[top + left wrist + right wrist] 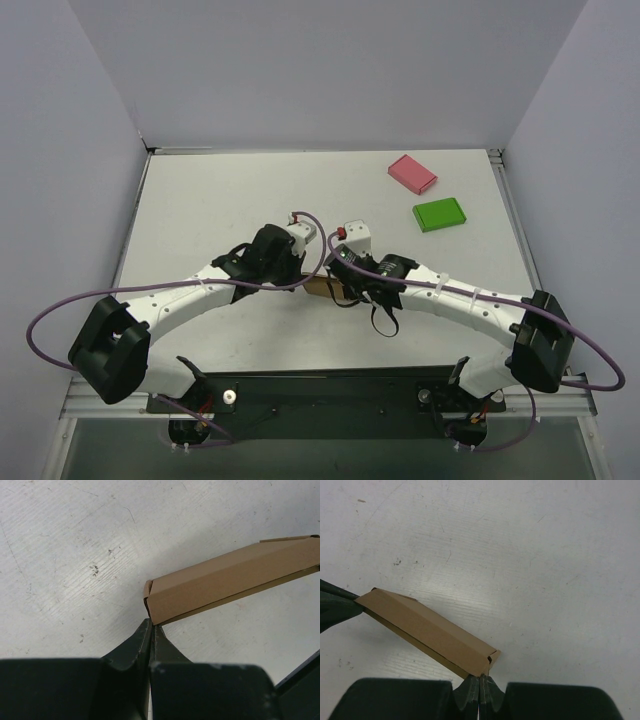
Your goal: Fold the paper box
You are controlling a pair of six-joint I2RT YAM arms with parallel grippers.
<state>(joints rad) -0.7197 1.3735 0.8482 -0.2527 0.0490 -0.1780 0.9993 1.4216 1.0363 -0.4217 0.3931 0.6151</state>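
Cardboard first: you have one paper box (225, 582) in play, plain brown on every face you can see, folded into a long flat sleeve. It runs straight from one set of fingertips to the other, with each of its two ends sitting right at a pair of tips.

You have two grippers on it. The left gripper (150, 625) has its two fingers (137, 640) pressed together, and the lower corner of the box's end is nipped at their very tips. The rest of the box stretches up and away to the right of them. The right gripper (480, 680) shows the same picture. Its two fingers (467, 690) are closed flat against each other, pinching the near corner of the box's other end. From there the box runs away to the left, where its far end meets the dark finger of the left gripper.

From the top camera you see both arms, the left arm (170, 305) and the right arm (470, 305), bent inward so the fingertips face each other with only the box between them.

Well beyond the right fingers, further out on the white table (220, 200), lie one pink flat box (412, 173) and one green flat box (439, 214). They are near each other but apart, and both faces are plain.
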